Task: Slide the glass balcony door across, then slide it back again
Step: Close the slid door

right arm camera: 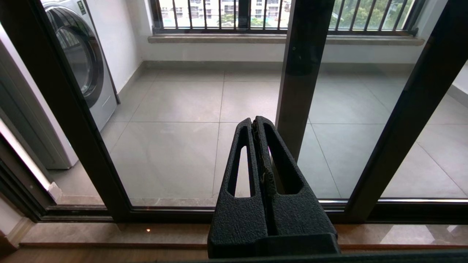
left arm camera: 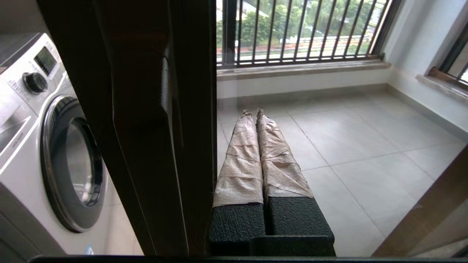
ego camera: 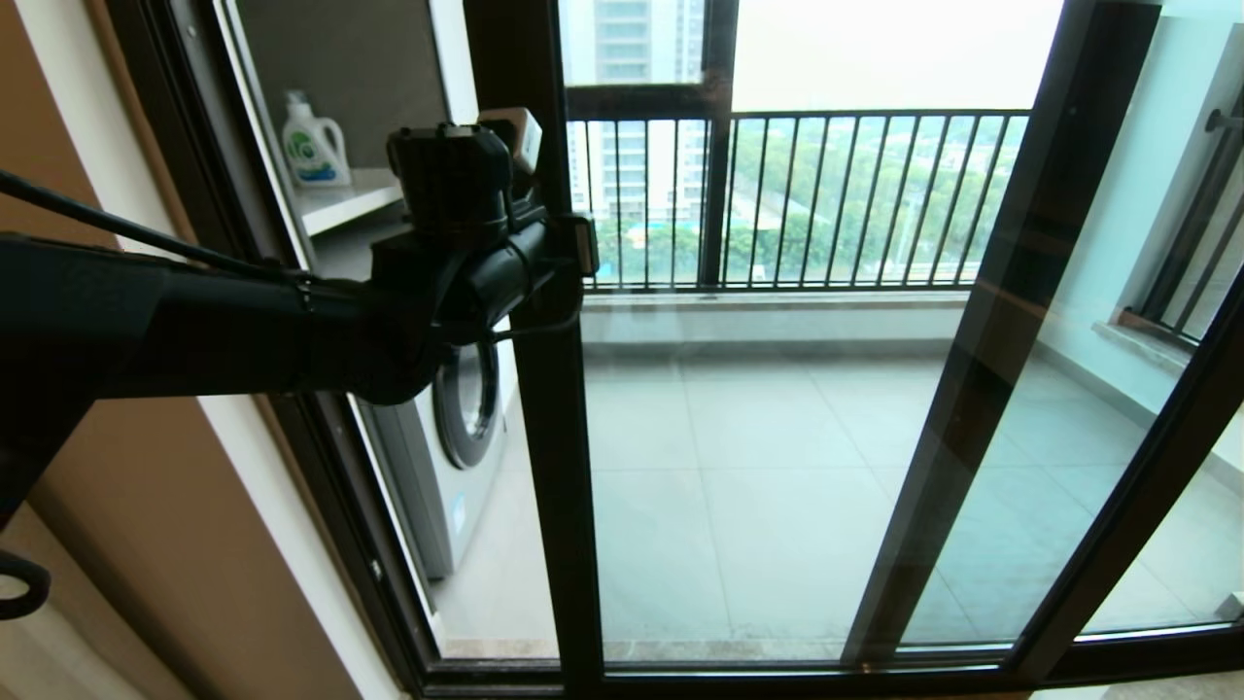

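Reaching across from the robot's left at about handle height, the left hand [ego camera: 573,243] lies against the left upright of the glass balcony door [ego camera: 554,467]. In the left wrist view its two tape-wrapped fingers [left arm camera: 241,153] are pressed together with nothing between them, just beside the inner edge of the dark upright, where a short bar handle [left arm camera: 166,98] stands out from the frame; whether the fingers touch the frame or the glass cannot be told. The door stands a little way in from the dark outer frame [ego camera: 292,408] on the left, leaving a narrow opening between the two. A washing machine [ego camera: 457,428] shows there, with a detergent bottle [ego camera: 314,141] on the shelf [ego camera: 350,199] above it. Through the pane lie the tiled balcony floor [ego camera: 758,467] and the black-barred railing [ego camera: 826,194]. To the right, a second dark-framed glass panel [ego camera: 1011,321] overlaps the door's far side.

The right hand [right arm camera: 257,128] appears only in its own wrist view, fingers closed together on nothing, held low on the room side of the glass, facing the door's bottom rail and the stone threshold [right arm camera: 146,233]
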You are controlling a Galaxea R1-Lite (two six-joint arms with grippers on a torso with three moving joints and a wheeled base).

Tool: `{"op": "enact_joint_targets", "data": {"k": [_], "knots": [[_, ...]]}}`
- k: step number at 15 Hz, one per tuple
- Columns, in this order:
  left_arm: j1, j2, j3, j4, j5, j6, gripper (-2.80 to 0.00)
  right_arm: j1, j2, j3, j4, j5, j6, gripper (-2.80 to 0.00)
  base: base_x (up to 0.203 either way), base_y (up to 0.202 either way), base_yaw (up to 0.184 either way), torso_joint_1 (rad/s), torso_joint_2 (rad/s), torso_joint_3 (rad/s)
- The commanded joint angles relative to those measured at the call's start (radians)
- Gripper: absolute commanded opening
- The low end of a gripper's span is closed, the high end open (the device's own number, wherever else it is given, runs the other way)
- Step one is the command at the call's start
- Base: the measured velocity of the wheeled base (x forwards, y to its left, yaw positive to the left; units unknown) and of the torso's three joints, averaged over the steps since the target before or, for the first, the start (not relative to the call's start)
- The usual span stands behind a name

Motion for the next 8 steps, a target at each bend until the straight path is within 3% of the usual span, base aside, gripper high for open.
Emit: {"op": "enact_joint_targets", "data": {"k": [1,8], "knots": [[0.002,0.030,-0.027,-0.004,0.041,0.001,-2.80,0.000,0.001,0.012,-0.001,0.001,0.000,-2.80,0.000,0.000,0.000,0.000,0.00,0.000],[0.045,0.014,-0.024,-0.004,0.086,0.031,-2.80,0.000,0.001,0.012,-0.001,0.001,0.000,-2.80,0.000,0.000,0.000,0.000,0.00,0.000]]}}
